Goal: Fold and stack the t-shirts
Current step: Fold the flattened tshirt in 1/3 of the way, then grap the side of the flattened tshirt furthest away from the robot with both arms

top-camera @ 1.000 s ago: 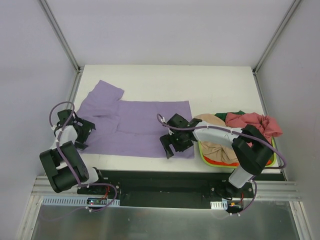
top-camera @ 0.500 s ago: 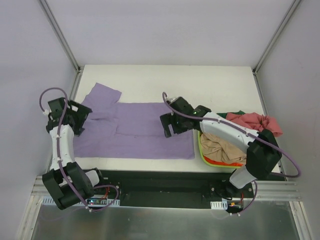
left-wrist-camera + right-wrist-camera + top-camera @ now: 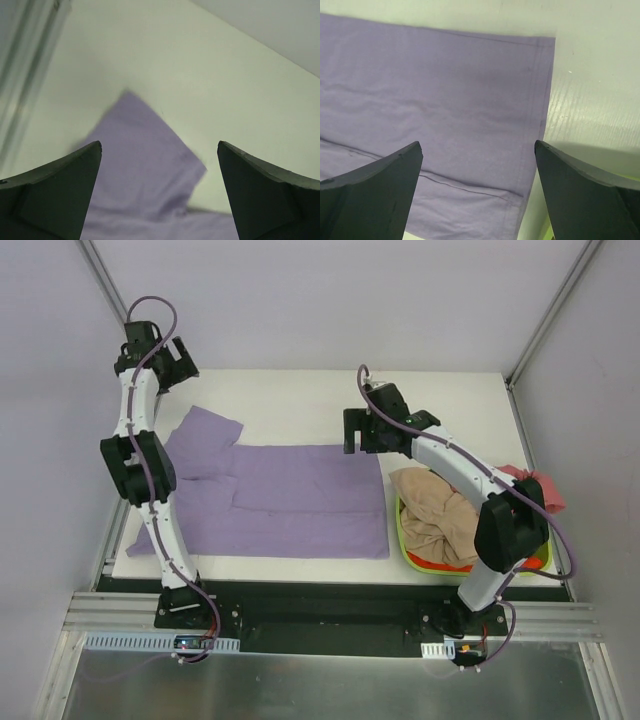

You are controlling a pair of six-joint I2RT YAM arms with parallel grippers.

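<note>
Claws both spread wide, holding nothing: left claw (image 3: 168, 362) hovers over the far-left of the desk (image 3: 300, 410), right claw (image 3: 363, 440) above the far-right corner of the purple shirt (image 3: 290, 510) lying flat there. I judge folding underway; next, lower both to pinch its far edge

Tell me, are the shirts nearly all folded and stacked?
No. Done: the purple t-shirt lies spread flat, one long edge seemingly folded over. In hand: nothing; the left gripper and right gripper hang open above it. Left: finishing that fold, then the tan t-shirt and pinkish-red t-shirt heaped at the lime-green basket.
</note>
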